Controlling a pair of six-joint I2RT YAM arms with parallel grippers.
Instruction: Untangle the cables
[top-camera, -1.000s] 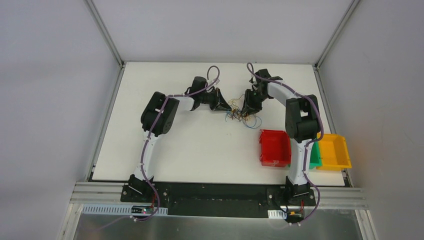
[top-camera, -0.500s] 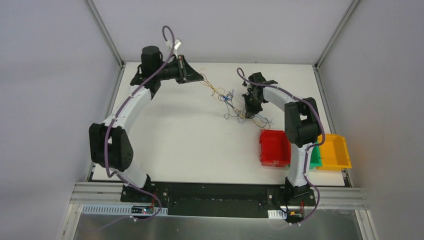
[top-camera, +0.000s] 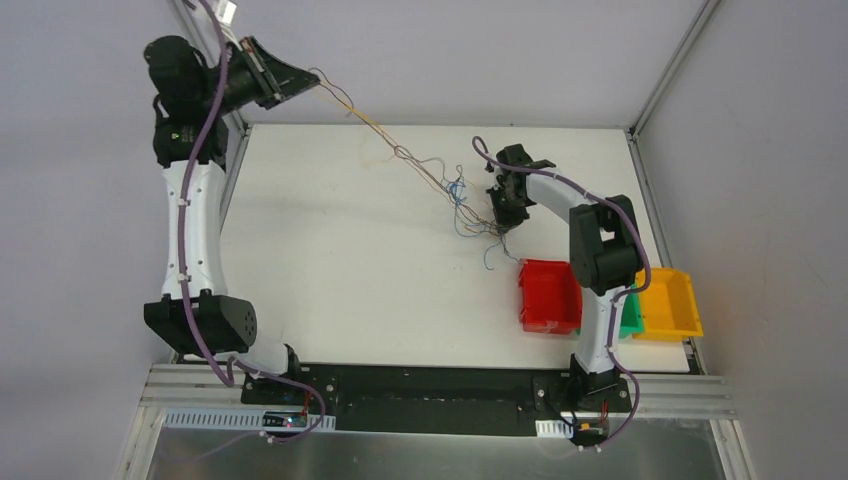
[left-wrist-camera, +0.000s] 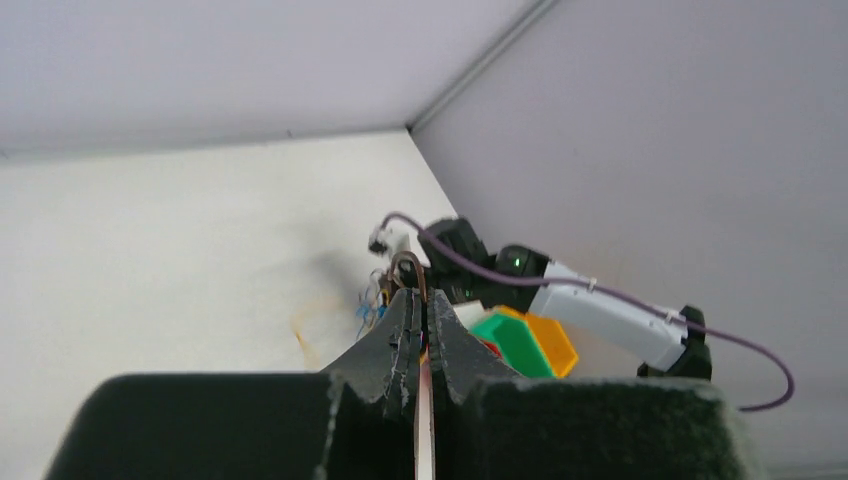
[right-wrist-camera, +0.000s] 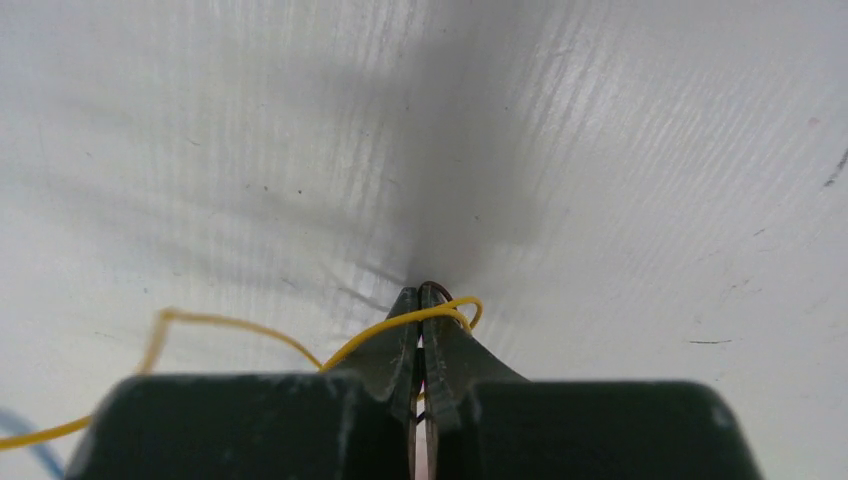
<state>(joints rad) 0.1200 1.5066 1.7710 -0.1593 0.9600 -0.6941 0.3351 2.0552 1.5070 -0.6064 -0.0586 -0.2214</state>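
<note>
While the left hand (top-camera: 300, 82), clamped on one of the cables (top-camera: 400, 152), is holding it taut up high, the right hand (top-camera: 503, 212) is pinching the knot (top-camera: 466, 206) down at the counter (top-camera: 350, 270); slow pulling is looking wisest.

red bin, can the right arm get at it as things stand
Probably yes: the red bin sits close to the right gripper, with nothing standing between them. But that gripper is shut on the cables, so it would drag them along.
</note>
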